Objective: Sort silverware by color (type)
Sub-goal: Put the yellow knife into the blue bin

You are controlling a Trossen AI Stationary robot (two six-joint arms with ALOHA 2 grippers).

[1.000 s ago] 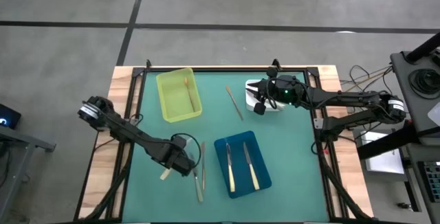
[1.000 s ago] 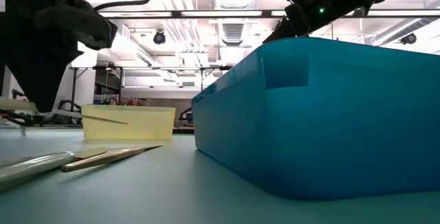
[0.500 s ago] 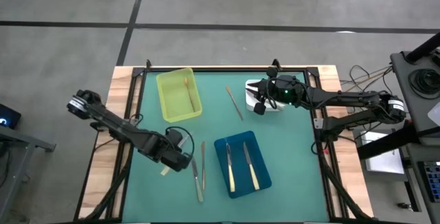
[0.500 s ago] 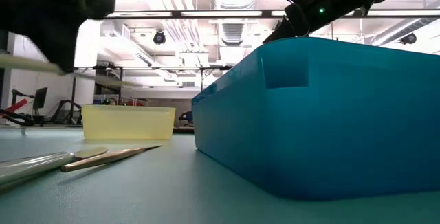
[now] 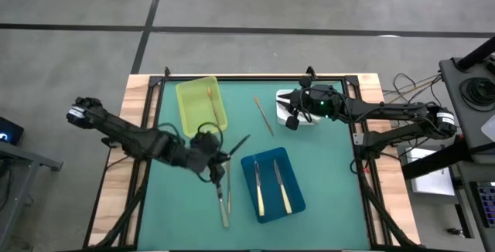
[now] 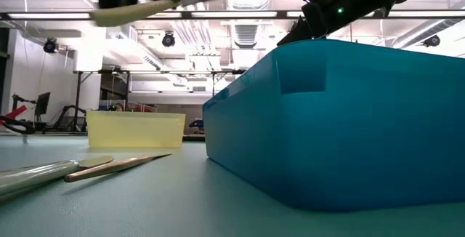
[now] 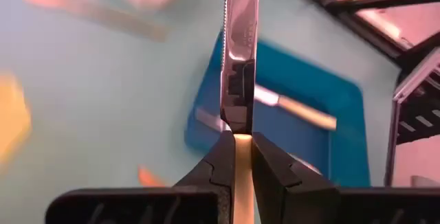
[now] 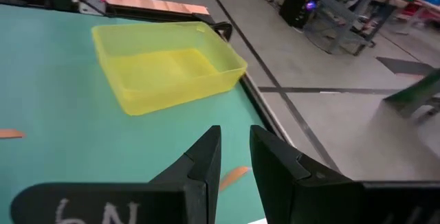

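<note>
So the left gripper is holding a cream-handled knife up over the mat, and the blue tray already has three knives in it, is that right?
Not quite: the high view shows two knives in the blue tray, not three. The rest stands: the left gripper holds a cream-handled knife up over the mat, shut on its handle, as the left wrist view shows.

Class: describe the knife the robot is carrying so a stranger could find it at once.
Start at the blue tray on the green table. Beside it, the left hand holds a cream-handled knife in the air. The other utensils all lie flat.
</note>
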